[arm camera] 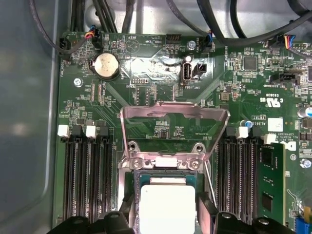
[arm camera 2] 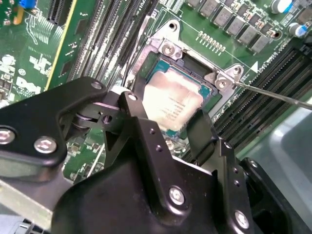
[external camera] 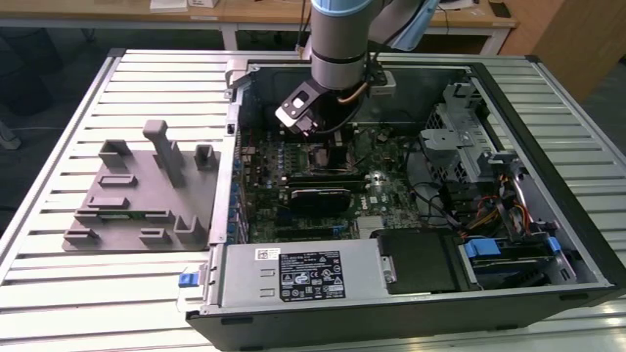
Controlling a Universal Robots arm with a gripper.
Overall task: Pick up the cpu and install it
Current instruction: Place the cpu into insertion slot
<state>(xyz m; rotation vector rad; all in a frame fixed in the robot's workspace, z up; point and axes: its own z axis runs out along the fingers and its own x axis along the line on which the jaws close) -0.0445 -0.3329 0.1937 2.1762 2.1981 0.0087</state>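
The cpu (arm camera 2: pixel 170 102), a small square chip with a silver-grey top, lies flat in or just over the black socket (arm camera 2: pixel 195 73) on the green motherboard. In the first wrist view the cpu (arm camera: pixel 165 202) sits below the raised metal load frame (arm camera: pixel 173 126). My gripper (arm camera 2: pixel 168 119) is right over it, with one black finger (arm camera 2: pixel 131 109) beside one edge and the other beside the opposite edge. In the exterior view the gripper (external camera: pixel 328 147) reaches down into the open computer case (external camera: pixel 547 213) at the socket.
A thin socket lever (arm camera 2: pixel 273 92) sticks out beside the socket. Memory slots (arm camera: pixel 87 180) flank it, one holding a green memory stick (arm camera: pixel 270 180). A grey tray (external camera: pixel 137 198) sits on the slatted table at the exterior view's left. The power supply (external camera: pixel 303 275) and drive cages (external camera: pixel 470 147) crowd the case.
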